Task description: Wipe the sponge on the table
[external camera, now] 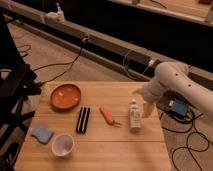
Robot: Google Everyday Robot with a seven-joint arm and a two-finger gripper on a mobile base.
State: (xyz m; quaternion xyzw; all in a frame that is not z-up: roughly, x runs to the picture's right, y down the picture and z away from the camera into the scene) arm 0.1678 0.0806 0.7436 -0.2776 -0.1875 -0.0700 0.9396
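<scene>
Small light-blue soft sponge [42, 133] near front-left corner of light wooden plank table [120, 152], white cup [63, 145] just beside. Arm's gripper [147, 109] at right edge, open and empty. Risk: cross-table reach bumps white bottle [134, 115], nudges cup.

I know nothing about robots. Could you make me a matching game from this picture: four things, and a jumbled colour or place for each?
Things:
1 sponge
2 bowl
3 bottle
4 gripper

Descriptions:
A at the edge of the table, next to the bottle
B orange and round
C light blue, beside the white cup
D white, lying on its side

Pairs: 1-C, 2-B, 3-D, 4-A.
</scene>
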